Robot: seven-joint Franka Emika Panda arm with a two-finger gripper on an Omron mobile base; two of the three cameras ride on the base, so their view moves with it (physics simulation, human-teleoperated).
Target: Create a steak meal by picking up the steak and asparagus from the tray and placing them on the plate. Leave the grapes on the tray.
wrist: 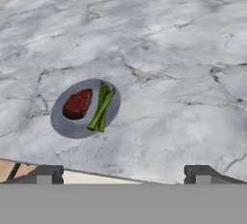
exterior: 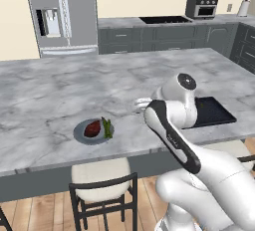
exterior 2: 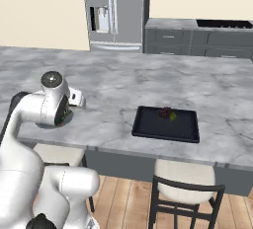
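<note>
The steak and the asparagus lie side by side on the round grey plate, steak on the left. In the left base view the plate sits near the counter's front edge, with the steak and asparagus on it. The black tray stands further right, with the grapes at its far side. My gripper hovers above the counter, to the right of the plate and apart from it. It is open, with nothing between its fingertips.
The marble counter's front edge runs just below the plate. Stools stand under it. My own arm crosses between plate and tray. A fridge and a toaster oven stand far behind.
</note>
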